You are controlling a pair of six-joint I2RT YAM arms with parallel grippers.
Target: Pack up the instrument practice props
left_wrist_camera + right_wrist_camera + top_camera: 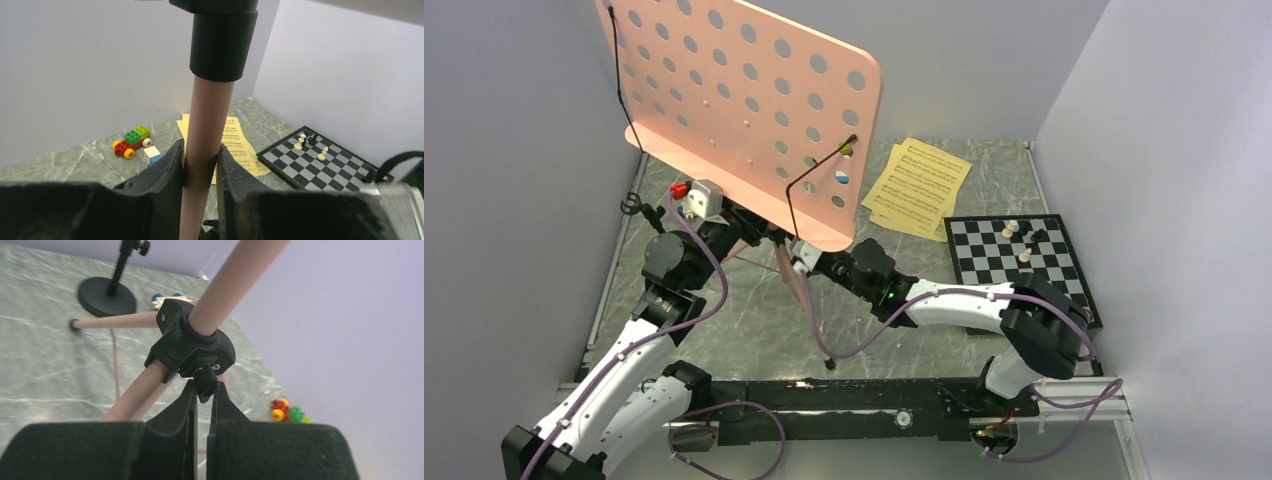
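— Left wrist view first: what has the left gripper got?

— Its jaws are clamped on the pink pole of the music stand, just below a black collar.

— And the right gripper?

— Pinched almost together on a small black tab under the tripod hub, where the pink legs meet.

— Where does the stand sit?

— Upright on the table, left of middle, rising over both arms. Yellow sheet music lies flat behind it to the right, just beside the chessboard. The black mic stand is near one leg's tip, and toy blocks sit by the back wall.
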